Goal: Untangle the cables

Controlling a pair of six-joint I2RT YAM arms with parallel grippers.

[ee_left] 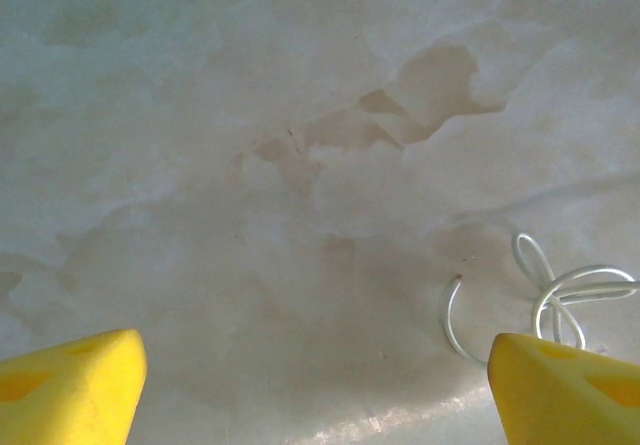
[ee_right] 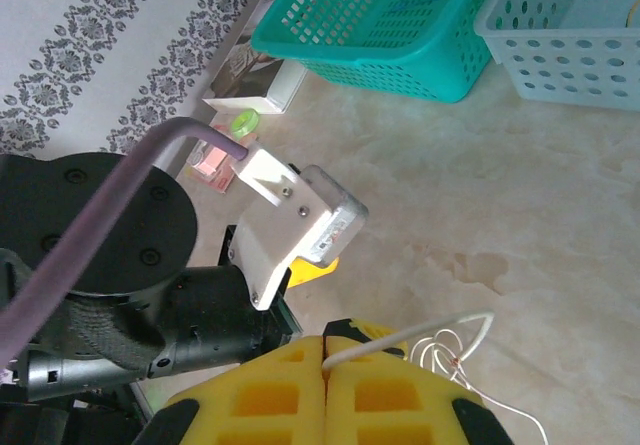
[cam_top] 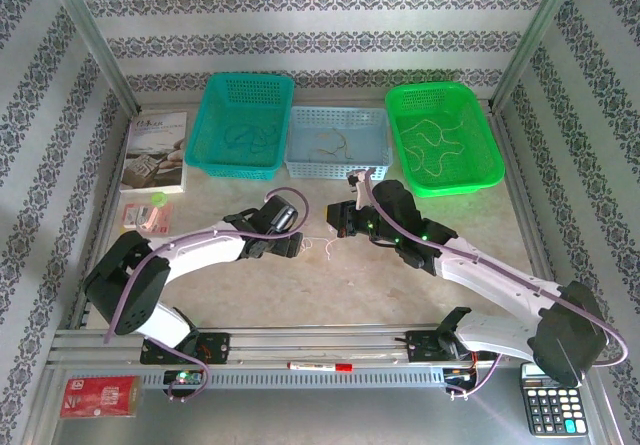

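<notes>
While left claw (ee_left: 318, 387) gapes over the stained tabletop (ee_left: 300, 105), right claw (ee_right: 328, 363) pinches a cable (ee_right: 432, 326).

No legible text anywhere, book cover (cam_top: 155, 151) lettering too small, red packet (cam_top: 98, 396) print blurred (calculator (cam_top: 551, 411) keys likewise unreadable)

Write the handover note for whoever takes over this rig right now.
Left gripper: open, low over the table, holding nothing.
Right gripper: shut on one end of a white cable.
That cable's loops lie on the table between the two grippers, close to the left gripper's fingers.
Done: other cables lie in the teal basket, pale blue basket and green basket.
Left: the white cable looks looped on itself; pull it apart, then probably put it in a basket.
</notes>
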